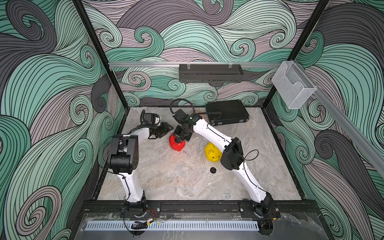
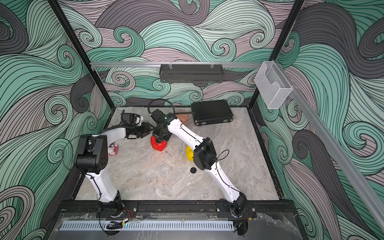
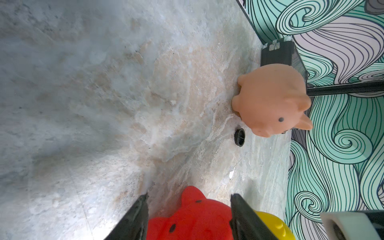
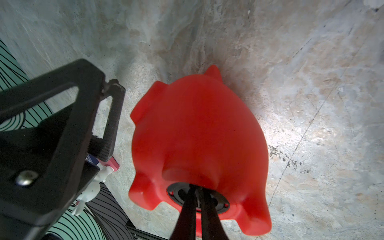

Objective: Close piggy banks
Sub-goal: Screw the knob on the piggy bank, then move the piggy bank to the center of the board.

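Red piggy bank (image 4: pixel 197 133) belly-up mid-table; right gripper (image 4: pixel 198 199) nearly pressed together, tips on black plug (image 4: pixel 220 202) in its belly. Left gripper (image 3: pixel 189 209) spread beside it, apart. Yellow piggy bank (image 1: pixel 212 152) nearby.

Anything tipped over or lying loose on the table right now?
Yes. The red pig is belly-up, the right gripper at the black plug in its belly hole. Two more black plugs lie loose: one near the yellow pig, one by the upright peach pig.
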You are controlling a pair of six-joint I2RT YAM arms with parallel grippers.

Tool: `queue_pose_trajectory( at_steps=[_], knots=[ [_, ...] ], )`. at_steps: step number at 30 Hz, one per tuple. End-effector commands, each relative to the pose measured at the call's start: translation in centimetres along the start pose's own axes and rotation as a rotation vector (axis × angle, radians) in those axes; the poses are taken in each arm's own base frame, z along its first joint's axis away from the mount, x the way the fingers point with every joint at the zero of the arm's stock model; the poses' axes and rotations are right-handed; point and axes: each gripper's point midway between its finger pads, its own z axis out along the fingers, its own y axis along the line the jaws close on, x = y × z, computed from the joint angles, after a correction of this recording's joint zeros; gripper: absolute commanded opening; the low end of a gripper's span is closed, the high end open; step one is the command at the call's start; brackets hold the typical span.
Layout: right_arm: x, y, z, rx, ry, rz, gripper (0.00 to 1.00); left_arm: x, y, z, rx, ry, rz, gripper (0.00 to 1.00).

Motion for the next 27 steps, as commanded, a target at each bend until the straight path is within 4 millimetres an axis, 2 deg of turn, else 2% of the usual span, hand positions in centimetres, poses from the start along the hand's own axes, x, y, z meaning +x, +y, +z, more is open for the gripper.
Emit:
queue_pose_trajectory(
  at_steps=[1, 11, 20, 22, 27],
  knots=[
    [-0.1, 0.7, -2.6, -0.029, -0.03, -0.011, 0.15, -1.3, -1.4, -1.6, 0.006, -0.039, 0.01, 0.63],
    [0.3, 1.4, -4.0, -0.058, -0.034, -0.028, 0.18, -1.5, -1.7, -2.4, -0.003, -0.055, 0.006, 0.63],
    [0.6, 2.1, -6.9, -0.087, -0.08, -0.089, 0.26, -2.3, -3.2, -5.5, -0.022, -0.119, 0.017, 0.63],
    [0.5, 2.1, -8.0, -0.093, -0.103, -0.13, 0.29, -2.2, -3.5, -6.5, -0.03, -0.132, 0.018, 0.62],
    [0.3, 1.4, -10.8, -0.073, -0.176, -0.288, 0.45, -1.2, -4.4, -8.9, -0.028, -0.154, 0.025, 0.63]
  ],
)
